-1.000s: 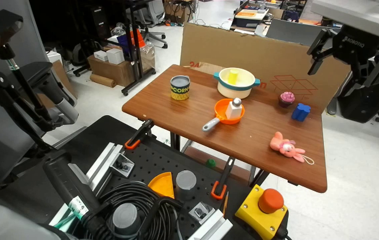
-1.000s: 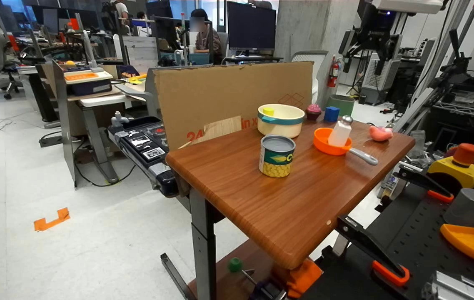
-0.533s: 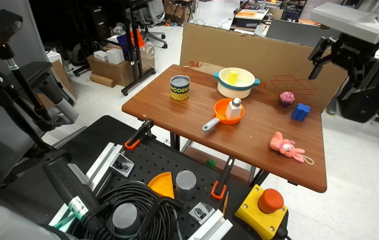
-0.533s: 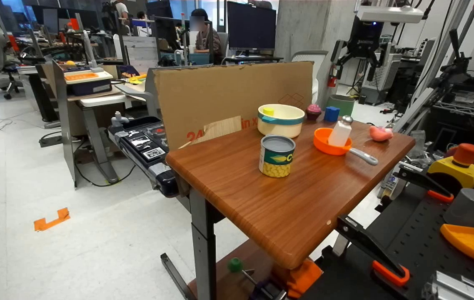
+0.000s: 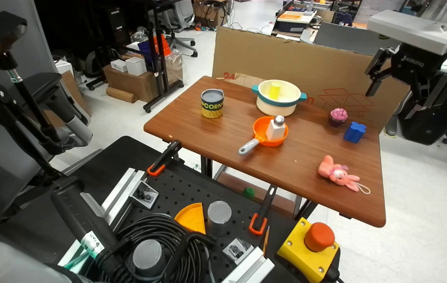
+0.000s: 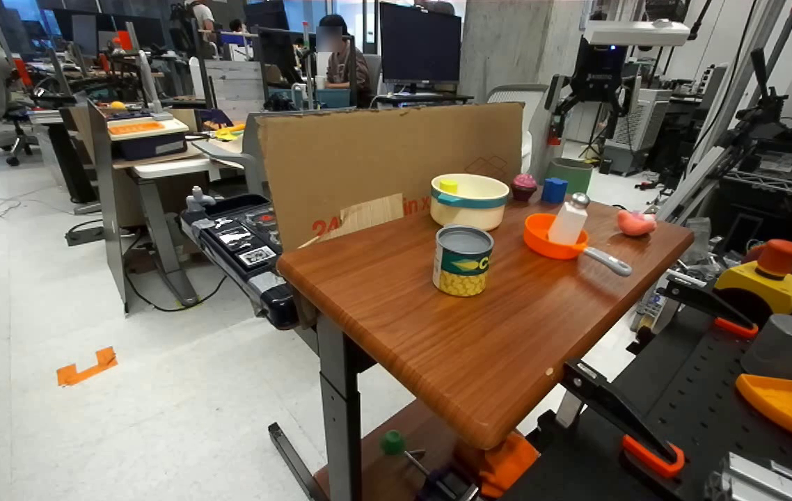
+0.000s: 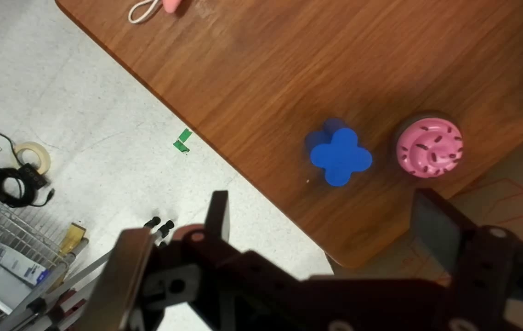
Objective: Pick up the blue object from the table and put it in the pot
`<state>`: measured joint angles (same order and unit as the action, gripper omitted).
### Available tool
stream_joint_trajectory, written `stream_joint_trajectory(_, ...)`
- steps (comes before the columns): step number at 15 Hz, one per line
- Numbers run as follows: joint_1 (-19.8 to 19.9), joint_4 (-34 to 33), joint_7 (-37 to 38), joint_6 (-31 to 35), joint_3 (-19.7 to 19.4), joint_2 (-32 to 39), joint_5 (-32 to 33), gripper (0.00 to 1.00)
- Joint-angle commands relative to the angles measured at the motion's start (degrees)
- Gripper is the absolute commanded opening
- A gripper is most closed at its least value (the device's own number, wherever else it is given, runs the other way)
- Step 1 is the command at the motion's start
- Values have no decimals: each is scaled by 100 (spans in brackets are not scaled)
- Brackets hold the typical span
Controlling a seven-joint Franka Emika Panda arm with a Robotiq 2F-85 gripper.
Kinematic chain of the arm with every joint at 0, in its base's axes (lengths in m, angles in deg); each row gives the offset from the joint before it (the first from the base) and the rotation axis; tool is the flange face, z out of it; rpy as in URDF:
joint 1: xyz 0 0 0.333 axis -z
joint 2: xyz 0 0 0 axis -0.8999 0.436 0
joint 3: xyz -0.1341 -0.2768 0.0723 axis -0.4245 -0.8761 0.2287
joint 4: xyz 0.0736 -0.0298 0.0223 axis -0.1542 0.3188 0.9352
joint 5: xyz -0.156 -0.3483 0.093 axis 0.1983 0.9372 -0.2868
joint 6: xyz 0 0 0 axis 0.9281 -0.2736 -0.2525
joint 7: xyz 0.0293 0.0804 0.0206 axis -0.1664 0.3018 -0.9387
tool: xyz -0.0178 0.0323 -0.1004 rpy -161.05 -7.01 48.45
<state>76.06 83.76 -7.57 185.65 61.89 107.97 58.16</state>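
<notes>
Blue block stands on table, claw agape

The brown wood-grain table carries a corn can, a cream-and-teal pot and an orange pan. Near one corner, a blue four-lobed block stands just beside a pink-topped cupcake. A pink toy figure lies apart from them, near an edge.

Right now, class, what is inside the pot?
A yellow block shows inside the pot. The pot's near side covers part of its bottom, so anything lying there cannot be seen.
</notes>
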Motion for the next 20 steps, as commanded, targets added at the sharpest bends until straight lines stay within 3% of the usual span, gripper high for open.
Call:
stream_joint_trajectory(1,-9,-358,4,-225,-9,266,104,100)
stream_joint_trajectory(14,-248,-349,926,174,-64,565,6,100)
stream_joint_trajectory(20,-87,-665,694,-176,72,747,-186,100)
